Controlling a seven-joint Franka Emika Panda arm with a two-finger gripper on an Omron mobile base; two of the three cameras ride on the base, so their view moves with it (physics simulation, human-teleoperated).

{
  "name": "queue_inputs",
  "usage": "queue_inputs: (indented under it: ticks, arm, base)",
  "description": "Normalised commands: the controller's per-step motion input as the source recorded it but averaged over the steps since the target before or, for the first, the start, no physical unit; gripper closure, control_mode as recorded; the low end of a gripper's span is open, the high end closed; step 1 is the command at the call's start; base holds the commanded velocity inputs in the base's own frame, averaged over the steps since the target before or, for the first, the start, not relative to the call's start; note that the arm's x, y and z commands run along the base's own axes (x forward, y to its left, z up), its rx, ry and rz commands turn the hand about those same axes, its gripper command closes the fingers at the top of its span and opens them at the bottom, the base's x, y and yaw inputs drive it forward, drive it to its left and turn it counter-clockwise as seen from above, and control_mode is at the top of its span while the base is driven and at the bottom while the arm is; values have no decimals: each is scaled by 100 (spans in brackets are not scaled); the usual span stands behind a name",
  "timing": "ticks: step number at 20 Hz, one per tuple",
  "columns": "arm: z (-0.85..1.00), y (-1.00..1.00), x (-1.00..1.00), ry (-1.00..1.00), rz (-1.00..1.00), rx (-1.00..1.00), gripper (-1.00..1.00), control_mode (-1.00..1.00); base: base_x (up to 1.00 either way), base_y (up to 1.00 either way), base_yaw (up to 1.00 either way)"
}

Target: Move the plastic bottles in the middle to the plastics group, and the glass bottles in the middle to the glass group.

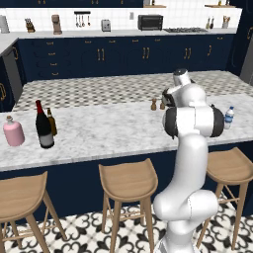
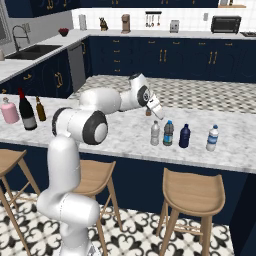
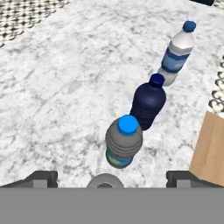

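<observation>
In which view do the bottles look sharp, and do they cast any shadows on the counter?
Hand view: the navy bottle is large but soft-edged, with only a faint dark patch at its base. Right base view: the bottles are small and a little blurred, with hardly any shadow on the counter. Left base view: the wine bottle looks grainy.

Glossy white arm [image 1: 190,148], dark joints

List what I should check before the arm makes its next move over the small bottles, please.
1. Gripper open: ok, its fingers stand wide apart.
2. Wine bottle with the glass group: ok, it stands beside the pink bottle and the beer bottle.
3. Blue-capped bottle by the navy bottle: ok, upright.
4. Clear pale-capped bottle upright in the row: ok.
5. Gripper high enough above that bottle's cap: cannot tell.
</observation>
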Motion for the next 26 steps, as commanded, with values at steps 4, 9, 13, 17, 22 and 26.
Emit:
queue_inputs:
  ticks: [4,9,13,17,22,26]
  arm:
    - [58,4,-18,0,3,0,-100,-100]
    - [14,71,-37,-3,18,0,-100,-100]
    - [3,79,-72,-4,27,1,-100,-100]
    - [39,72,-97,1,30,-3,-100,-100]
    - [40,44,-98,-1,35,0,-100,-100]
    - [24,4,-87,0,39,4,-100,-100]
  base:
    - [0,0,0]
    - [0,0,0]
    - [0,0,0]
    - [0,0,0]
    - [0,0,0]
    - [0,0,0]
